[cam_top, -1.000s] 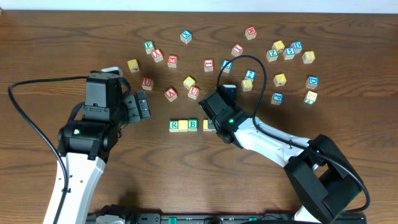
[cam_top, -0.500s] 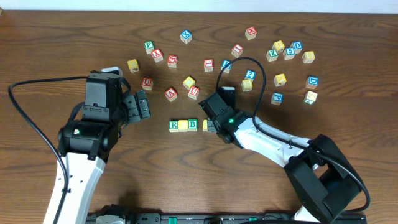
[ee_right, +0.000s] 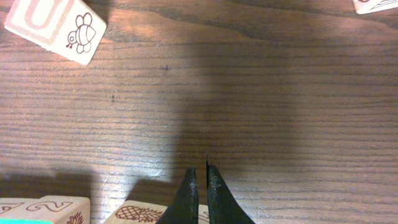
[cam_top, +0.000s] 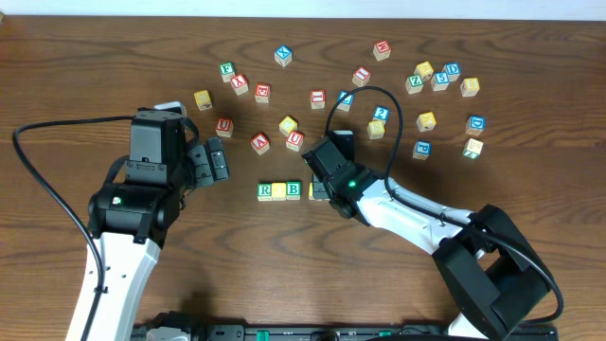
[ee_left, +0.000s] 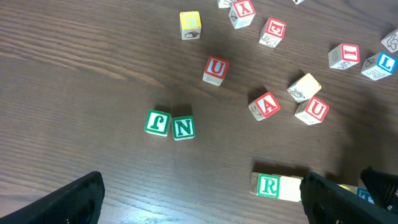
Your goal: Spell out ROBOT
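The green R cube [cam_top: 265, 190] lies on the wooden surface [cam_top: 95, 76] at the left end of a short row. A yellow cube [cam_top: 279, 190] touches its right side, followed by the green B cube [cam_top: 294, 190] and then a second yellow cube [cam_top: 313, 190], which is half hidden under the right gripper [ee_right: 200, 173]. That gripper's fingers are pressed together with nothing between them. In the right wrist view their tips sit at the edge of a cube side bearing a pineapple drawing [ee_right: 146, 214].

The left gripper [cam_top: 220, 161] hangs to the left of the R cube, a little farther from the robot. Its jaws are spread wide and hold nothing. In the left wrist view a green J cube [ee_left: 157, 122] and a green N cube [ee_left: 183, 127] touch each other, up and left of the R cube.

Several blue-faced cubes [cam_top: 475, 123] lie scattered well to the right of the R cube and beyond it. Which one bears the T cannot be read.
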Tool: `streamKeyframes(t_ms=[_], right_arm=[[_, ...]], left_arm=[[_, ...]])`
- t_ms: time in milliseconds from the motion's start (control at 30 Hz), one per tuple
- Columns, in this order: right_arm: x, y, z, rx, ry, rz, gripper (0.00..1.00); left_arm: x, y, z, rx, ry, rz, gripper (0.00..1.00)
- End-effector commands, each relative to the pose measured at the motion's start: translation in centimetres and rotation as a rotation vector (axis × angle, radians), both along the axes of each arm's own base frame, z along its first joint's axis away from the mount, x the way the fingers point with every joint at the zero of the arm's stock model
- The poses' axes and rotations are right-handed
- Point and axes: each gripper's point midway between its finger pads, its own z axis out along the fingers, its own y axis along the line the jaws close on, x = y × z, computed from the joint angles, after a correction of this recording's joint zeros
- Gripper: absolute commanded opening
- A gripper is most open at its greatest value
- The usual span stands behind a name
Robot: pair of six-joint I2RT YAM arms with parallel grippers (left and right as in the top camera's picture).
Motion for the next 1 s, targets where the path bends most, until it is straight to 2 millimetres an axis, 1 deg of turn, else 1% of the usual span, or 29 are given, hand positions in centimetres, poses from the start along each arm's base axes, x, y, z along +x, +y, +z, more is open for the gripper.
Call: streamKeyframes(t_ms=[0,600,767,967], right_arm=[[0.0,0.5,0.0,-0.002,0.005,0.028,0.01],[-0.3,0.4,-0.2,-0.009,0.016,0.029,0.01],[0.5,-0.7,0.1,-0.057,-0.027,-0.007,0.01],[0.1,-0.3,0.0,-0.038,-0.008,0.008,0.01]], left_arm=[[0.3,0.2,0.8,0.005,-0.018,0.0,0.98],[0.3,0.2,0.8,0.005,-0.018,0.0,0.98],[0.3,0.2,0.8,0.005,-0.018,0.0,0.98],[0.3,0.2,0.8,0.005,-0.018,0.0,0.98]])
